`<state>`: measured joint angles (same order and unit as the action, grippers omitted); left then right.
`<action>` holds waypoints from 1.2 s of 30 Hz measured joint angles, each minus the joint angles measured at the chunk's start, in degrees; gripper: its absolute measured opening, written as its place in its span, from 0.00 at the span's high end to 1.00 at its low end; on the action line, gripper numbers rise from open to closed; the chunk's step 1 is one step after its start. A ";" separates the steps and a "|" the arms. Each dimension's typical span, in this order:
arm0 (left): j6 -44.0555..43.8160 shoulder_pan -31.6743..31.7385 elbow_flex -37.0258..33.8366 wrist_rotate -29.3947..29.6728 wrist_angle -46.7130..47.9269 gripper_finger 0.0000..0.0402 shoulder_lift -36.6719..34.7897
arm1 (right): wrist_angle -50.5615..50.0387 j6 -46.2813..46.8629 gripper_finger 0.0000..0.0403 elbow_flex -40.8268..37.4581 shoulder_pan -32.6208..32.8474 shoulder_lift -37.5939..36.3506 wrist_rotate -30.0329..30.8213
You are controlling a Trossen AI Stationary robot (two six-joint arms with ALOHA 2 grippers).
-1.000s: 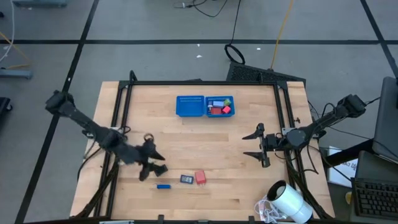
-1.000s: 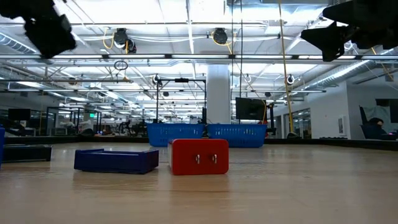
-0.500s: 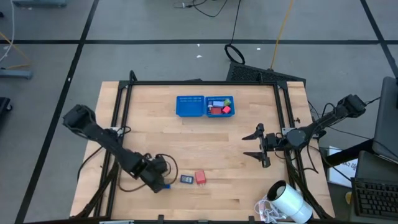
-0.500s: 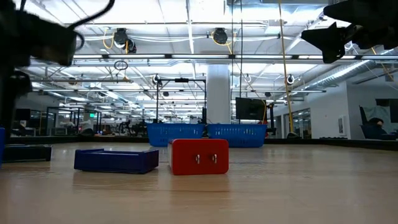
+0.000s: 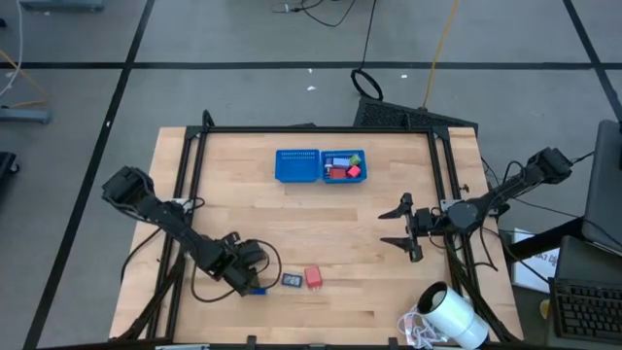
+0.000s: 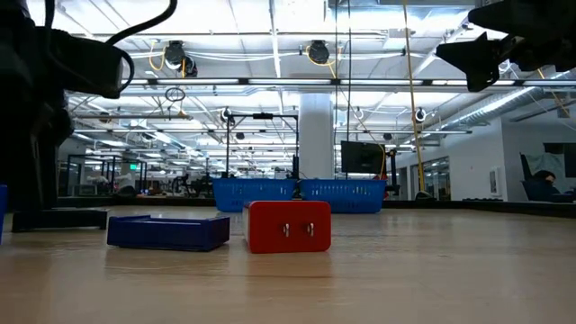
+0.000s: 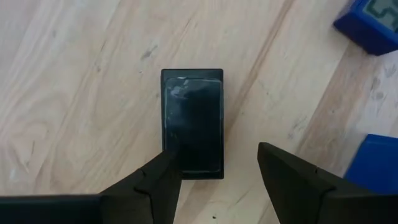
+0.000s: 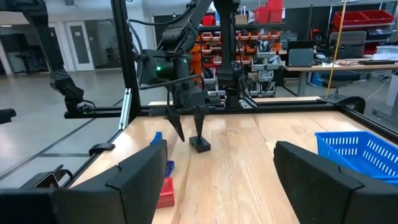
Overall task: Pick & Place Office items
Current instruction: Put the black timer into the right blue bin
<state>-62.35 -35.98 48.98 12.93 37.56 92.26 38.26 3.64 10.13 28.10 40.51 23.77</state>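
High view shows the left arm bent low across the table's near left part, its left gripper [image 5: 251, 275] pointing down at the wood; in the left wrist view the fingers [image 7: 163, 177] stand spread, one at each side of a black block [image 7: 192, 123] that lies flat between them, one fingertip over its edge, and whether it touches I cannot tell; the right arm reaches in from the right edge, its right gripper [image 5: 405, 226] hanging above bare wood, fingers spread and holding nothing; on the open table I count four loose items: the black block, a small blue piece [image 5: 258, 290] just beside the left gripper, a dark blue block [image 5: 291, 280] and a red block [image 5: 313, 277] side by side; a blue tray [image 5: 297, 165] at the far middle has two parts, the left one bare, the right one holding red [image 5: 354, 172] and other small pieces too small to count; a white cylinder [image 5: 457, 317] lies at the near right corner; the table [image 5: 340, 224] is pale wood in a black frame, on grey floor; the low view shows a lit hall with ceiling lamps.
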 joint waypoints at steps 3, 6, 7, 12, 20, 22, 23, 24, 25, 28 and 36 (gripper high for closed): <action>0.16 0.17 0.19 -0.41 0.12 0.47 -0.40 | -0.67 0.01 0.30 0.00 0.00 0.00 -0.01; 0.18 0.39 1.10 -0.38 1.22 0.47 -0.44 | -1.42 0.17 0.30 0.00 0.00 0.01 -0.02; 0.17 0.43 1.59 -0.24 2.35 0.47 -0.41 | -1.55 0.17 0.30 0.00 0.00 0.02 -0.02; 0.07 0.94 4.12 1.34 9.53 0.47 -0.45 | -1.64 0.17 0.30 0.00 0.00 0.01 -0.02; 2.37 2.35 3.79 3.01 8.29 0.47 1.40 | -1.64 0.17 0.30 0.00 0.00 0.02 -0.02; 2.98 2.78 3.86 2.64 8.19 0.47 2.56 | -1.64 0.20 0.30 0.00 0.00 0.02 -0.02; 3.20 2.96 3.95 2.51 8.08 0.47 3.04 | -1.67 0.20 0.30 0.00 0.00 0.02 -0.02; 3.24 2.94 4.01 2.45 7.80 0.47 3.61 | -1.67 0.20 0.30 0.02 0.00 0.02 -0.02; 3.16 2.91 3.95 2.38 7.49 0.47 4.30 | -1.67 0.20 0.30 0.02 0.00 0.00 -0.02; 3.13 2.96 3.82 2.35 5.46 0.47 5.83 | -1.71 0.25 0.30 0.07 0.00 0.02 -0.04; 4.26 3.34 3.73 3.04 2.63 0.47 6.30 | -1.86 0.40 0.30 0.11 0.02 0.04 -0.04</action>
<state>-58.09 -32.64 52.71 15.97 40.19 98.56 36.40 4.04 10.24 28.12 40.56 23.73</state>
